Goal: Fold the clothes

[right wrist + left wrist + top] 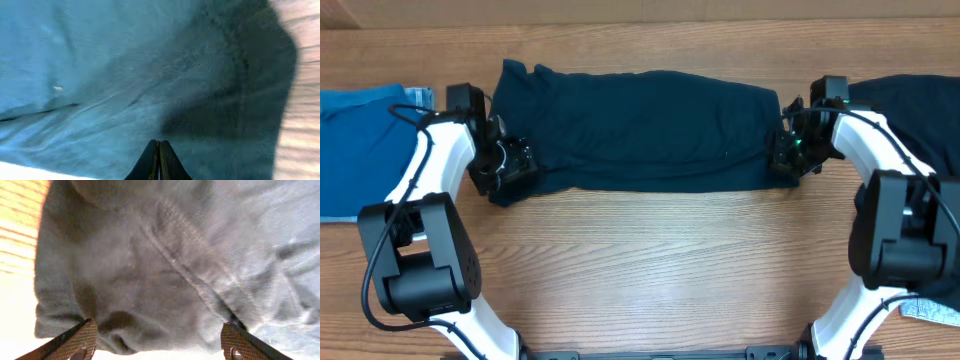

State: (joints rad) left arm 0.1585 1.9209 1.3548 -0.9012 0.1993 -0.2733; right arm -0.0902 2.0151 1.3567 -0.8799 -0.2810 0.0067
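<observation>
A dark navy garment (640,130) lies in a long band across the back of the table. My left gripper (510,160) is at its left end. In the left wrist view that gripper (157,326) is open, its ribbed fingers (80,340) spread wide on either side of a bunched fabric edge (150,290), gripping nothing. My right gripper (786,152) is at the garment's right end. The right wrist view shows this gripper (159,143) shut, tips pressed together over the navy fabric (100,75), with nothing visible between them.
A brighter blue garment (360,140) lies at the far left, partly off frame. Another dark garment (920,110) sits at the back right behind my right arm. A light-blue piece (932,312) shows at the front right corner. Bare wooden tabletop (660,260) lies in front.
</observation>
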